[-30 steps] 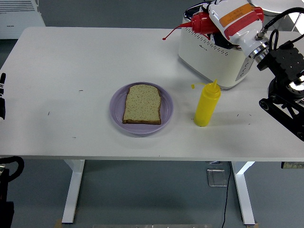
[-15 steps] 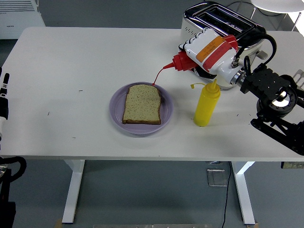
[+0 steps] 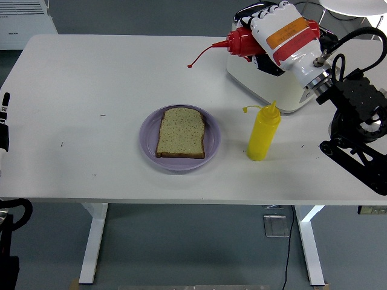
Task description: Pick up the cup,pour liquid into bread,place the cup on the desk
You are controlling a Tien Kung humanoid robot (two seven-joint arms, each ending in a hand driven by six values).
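One hand [image 3: 275, 33], the right, grips a red squeeze bottle [image 3: 237, 43] raised above the table [image 3: 91, 78], beyond the bread [image 3: 181, 133].

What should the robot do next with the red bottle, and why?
Probably bring the right hand down and set the red bottle upright on the table. Right now the bottle is held high in front of the toaster, tipped sideways, with its tip over bare table beyond the purple plate, after already being at the bread.
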